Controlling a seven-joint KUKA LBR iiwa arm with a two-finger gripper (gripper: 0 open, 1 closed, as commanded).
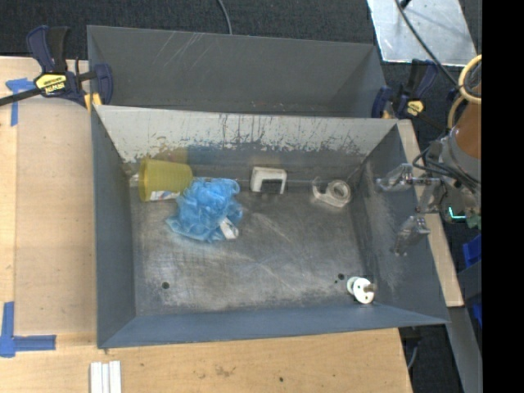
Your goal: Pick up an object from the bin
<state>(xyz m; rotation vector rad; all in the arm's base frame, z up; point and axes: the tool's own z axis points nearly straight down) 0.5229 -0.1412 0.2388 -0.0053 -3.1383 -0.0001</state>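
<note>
End effector (403,205) hanging open, empty, over the bin (385,219) at its right wall. Nearest, that small white piece (360,289): I'd judge it light, hard; pinch its middle.

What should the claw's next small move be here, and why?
Probably shift left, off the bin's right sloped wall, toward the small pale tape roll near the back. The claw hangs over that wall with nothing under it; the roll lies nearest and apart from the other things, whereas the white knob sits tight in the front right corner.
</note>
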